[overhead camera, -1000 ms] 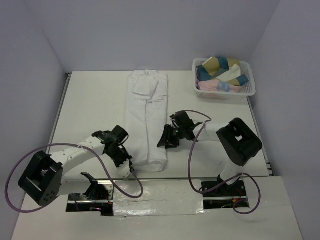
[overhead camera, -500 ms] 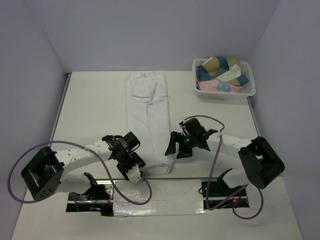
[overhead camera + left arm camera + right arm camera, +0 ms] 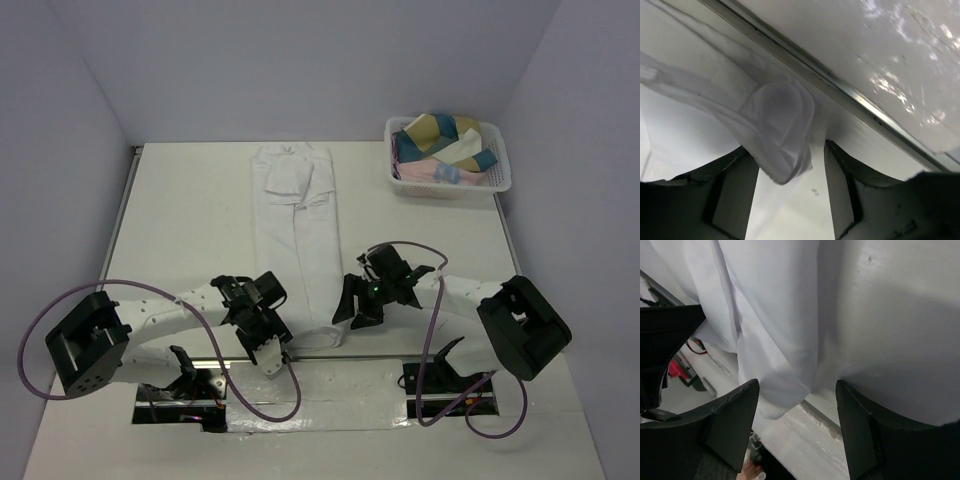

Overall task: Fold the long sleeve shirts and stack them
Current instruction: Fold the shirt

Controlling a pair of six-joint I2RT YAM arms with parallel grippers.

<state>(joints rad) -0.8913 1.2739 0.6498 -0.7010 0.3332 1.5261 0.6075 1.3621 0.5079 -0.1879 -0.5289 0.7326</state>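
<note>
- Pale walls close in a white table (image 3: 180, 220); a basket (image 3: 503, 170) of coloured cloth sits at its far right corner.
- One white shirt (image 3: 295, 230) lies mid-table as a narrow strip, long axis running far to near, hem end at the near edge beside a metal rail (image 3: 860, 102).
- At the hem's left corner sits the left gripper (image 3: 272, 352); the right gripper (image 3: 358, 308) is just beside the strip's right edge, slightly farther up.
- Both stand with jaws spread. A bunched hem corner (image 3: 780, 125) lies unclamped between the left fingers, and cloth lies between the right ones.
- Likely next: pinch both corners and carry the hem toward the collar. Bare table flanks the strip; the rail crowds the near side.
</note>
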